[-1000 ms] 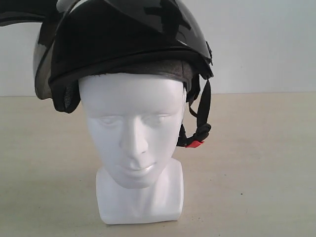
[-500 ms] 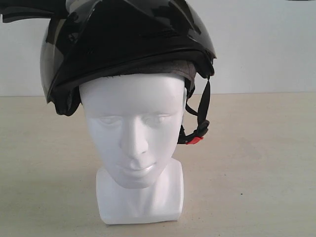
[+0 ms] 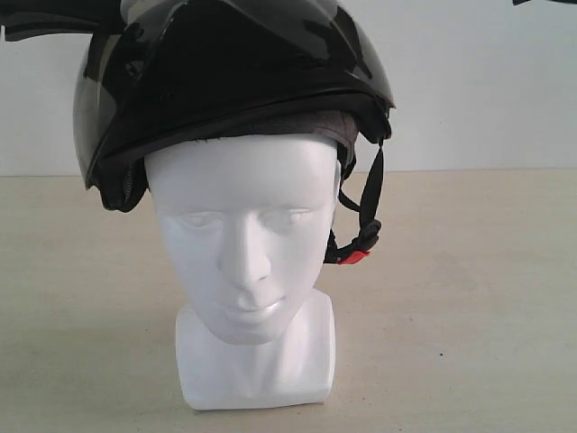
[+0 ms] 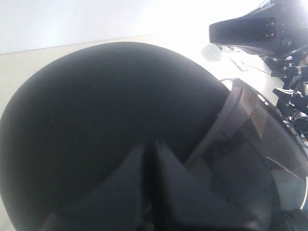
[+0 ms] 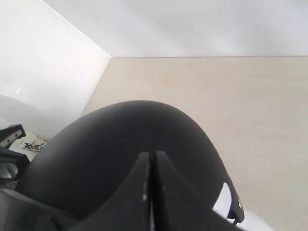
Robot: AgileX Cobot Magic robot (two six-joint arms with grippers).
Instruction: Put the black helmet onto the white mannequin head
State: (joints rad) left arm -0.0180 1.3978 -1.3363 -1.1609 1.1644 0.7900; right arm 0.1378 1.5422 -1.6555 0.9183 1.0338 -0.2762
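The black helmet (image 3: 243,81) sits on top of the white mannequin head (image 3: 243,225), tilted, with its grey lining along the forehead. Its smoky visor (image 3: 88,113) hangs at the left. The chin strap with its red buckle (image 3: 358,256) dangles loose beside the head's right cheek. My left gripper (image 4: 150,143) is shut with nothing between its fingers, its tips low over the helmet's shell (image 4: 106,110) beside the visor (image 4: 255,144). My right gripper (image 5: 151,155) is also shut and empty, above the helmet's shell (image 5: 125,139).
The head stands on a beige table (image 3: 469,298) before a white wall. My left arm (image 3: 54,23) reaches in at the top left of the exterior view. A sliver of the right arm (image 3: 545,2) shows at the top right corner.
The helmet has shifted right and turned, its left side sinking slightly lower on the head. The strap has barely moved. In the last half second almost nothing moves.
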